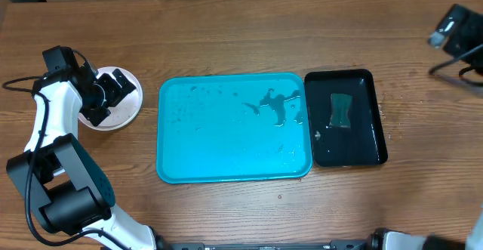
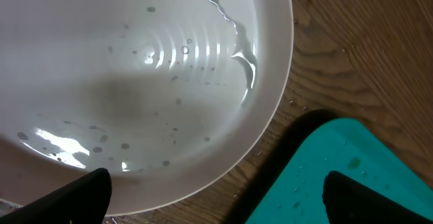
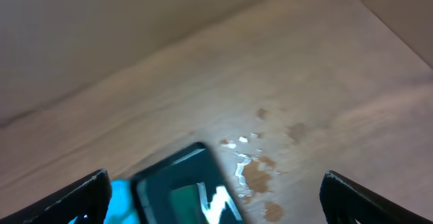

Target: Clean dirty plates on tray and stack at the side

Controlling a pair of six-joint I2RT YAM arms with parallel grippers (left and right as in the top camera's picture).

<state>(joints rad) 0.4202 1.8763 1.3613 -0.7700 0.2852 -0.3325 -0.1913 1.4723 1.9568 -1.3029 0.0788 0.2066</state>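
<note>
The left fingers (image 1: 104, 99) are standing fully open, gripping nothing, and hovering over the wet white plate (image 1: 130, 112). The plate is lying on the worktop (image 1: 226, 38), left of the turquoise tray (image 1: 226, 148). The right fingers (image 3: 379, 198) are standing fully open and empty near the black tray (image 1: 362, 148).

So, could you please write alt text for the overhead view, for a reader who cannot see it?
A wet turquoise tray, holding no plates, lies at centre beside a black tray containing a green sponge. At left, the left gripper hangs open over a white plate.
</note>
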